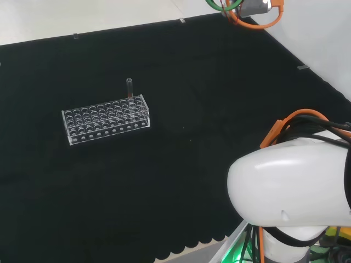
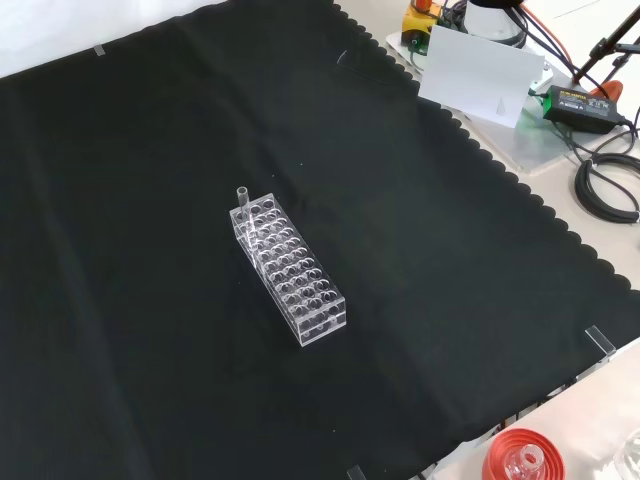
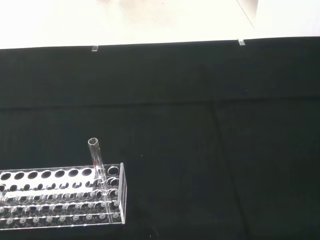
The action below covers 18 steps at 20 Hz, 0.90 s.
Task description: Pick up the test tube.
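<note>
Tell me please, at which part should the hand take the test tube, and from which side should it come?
Take the test tube by its bare upper part, which stands upright above the clear rack. Coming from above seems best, then lifting straight up: the lower part sits inside a hole at the rack's corner, so only the top is free. The holes around it look empty, which leaves room for the fingers.

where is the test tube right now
The test tube stands upright in a hole of the clear rack, in the back row near the rack's right end in the head view, left of centre on the black cloth.
</note>
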### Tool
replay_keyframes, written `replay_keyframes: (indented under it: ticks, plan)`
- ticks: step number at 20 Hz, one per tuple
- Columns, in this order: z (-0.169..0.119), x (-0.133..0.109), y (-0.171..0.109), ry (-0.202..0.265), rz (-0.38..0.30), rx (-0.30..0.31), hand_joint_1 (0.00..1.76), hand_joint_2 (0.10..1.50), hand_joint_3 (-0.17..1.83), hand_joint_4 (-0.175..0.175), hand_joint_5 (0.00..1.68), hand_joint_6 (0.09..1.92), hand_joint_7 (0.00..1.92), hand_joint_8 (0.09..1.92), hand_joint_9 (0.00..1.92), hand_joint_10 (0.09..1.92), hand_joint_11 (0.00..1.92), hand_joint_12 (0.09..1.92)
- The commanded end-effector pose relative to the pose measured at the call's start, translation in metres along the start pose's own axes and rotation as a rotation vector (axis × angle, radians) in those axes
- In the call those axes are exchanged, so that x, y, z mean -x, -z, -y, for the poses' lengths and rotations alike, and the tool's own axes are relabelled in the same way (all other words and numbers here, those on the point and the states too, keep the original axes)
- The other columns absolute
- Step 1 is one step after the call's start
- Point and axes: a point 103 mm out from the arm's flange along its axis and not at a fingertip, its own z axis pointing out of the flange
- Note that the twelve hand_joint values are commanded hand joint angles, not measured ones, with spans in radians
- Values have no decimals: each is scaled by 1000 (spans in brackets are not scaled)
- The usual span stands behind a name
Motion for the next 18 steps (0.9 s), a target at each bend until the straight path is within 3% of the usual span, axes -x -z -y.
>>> replay_keyframes:
  ticks: [1, 3, 8, 18]
  plan:
    - [79, 20, 36, -66, 90, 64, 713, 705, 467, -60, 129, 322, 159, 935, 189, 985, 82, 1427]
    - [85, 20, 38, -62, 98, 67, 672, 738, 449, -68, 117, 238, 112, 934, 94, 1007, 18, 1407]
    - [78, 14, 34, -33, 96, 49, 663, 749, 440, -70, 117, 204, 98, 934, 65, 1015, 0, 1403]
    - [50, -14, 20, 71, 95, -14, 668, 750, 434, -68, 114, 186, 97, 934, 65, 1016, 0, 1407]
